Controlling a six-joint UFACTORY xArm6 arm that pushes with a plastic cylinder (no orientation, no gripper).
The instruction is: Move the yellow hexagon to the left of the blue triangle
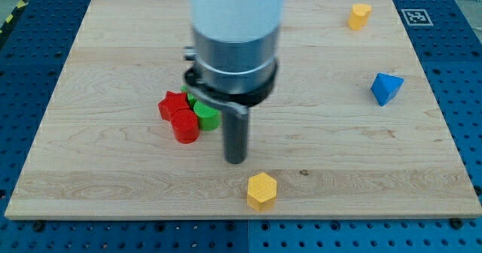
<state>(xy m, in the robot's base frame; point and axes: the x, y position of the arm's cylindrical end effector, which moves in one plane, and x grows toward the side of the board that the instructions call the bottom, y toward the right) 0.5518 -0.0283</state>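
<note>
Pale wooden board (113, 178) lies on a blue perforated bench, with a square black-and-white marker (415, 16) stuck at its top right corner in the view. On it, the yellow hexagon (262, 190) sits near the view's bottom edge, a little right of centre, touching nothing. Just up and to the view's left of it stands my tip (236, 160), the end of a plain dark rod with no jaws to part or close; it rests on the wood near the hexagon but apart from it. The blue triangle (386, 88) lies well away toward the view's right, roughly at mid-height of the board. Left of the rod, a red star-like block (172, 105), a red cylinder (185, 126) and two green blocks (206, 116) huddle together, touching one another, one green one mostly hidden behind the rod's housing. A second yellow block (360, 16), its shape hard to make out, sits alone near the view's top right.
</note>
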